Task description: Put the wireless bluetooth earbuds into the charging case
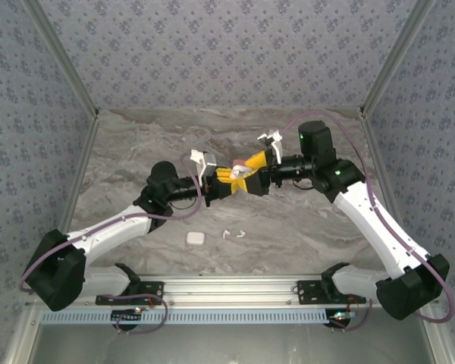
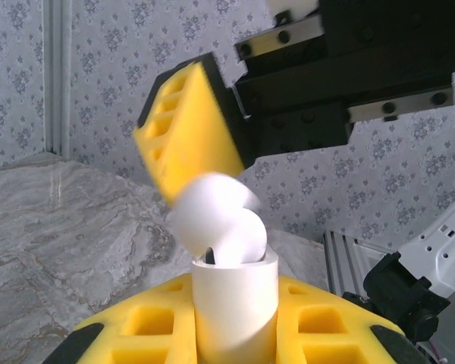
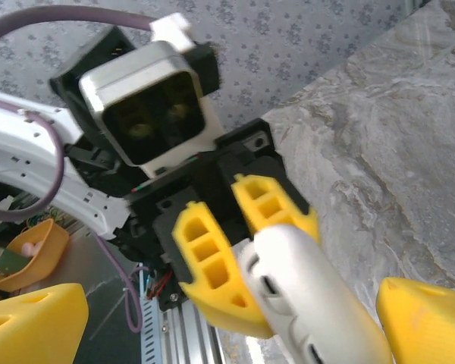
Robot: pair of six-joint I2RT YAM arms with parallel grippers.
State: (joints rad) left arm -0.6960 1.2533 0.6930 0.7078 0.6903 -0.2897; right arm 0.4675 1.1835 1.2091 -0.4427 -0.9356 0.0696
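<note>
Left wrist: left gripper clamped tight on white charging case, case upright between yellow fingers. Rounded lid on top is blurred, probably hinged open. One right finger hangs just above lid.

Right wrist: right gripper spread fully wide, holding nothing, its fingers on either side of case. Left gripper pinches case's far end.

Top: both arms reach inward, grippers nose to nose above table centre. Two white earbuds lie on table on the side toward bases, beside second case.
</note>
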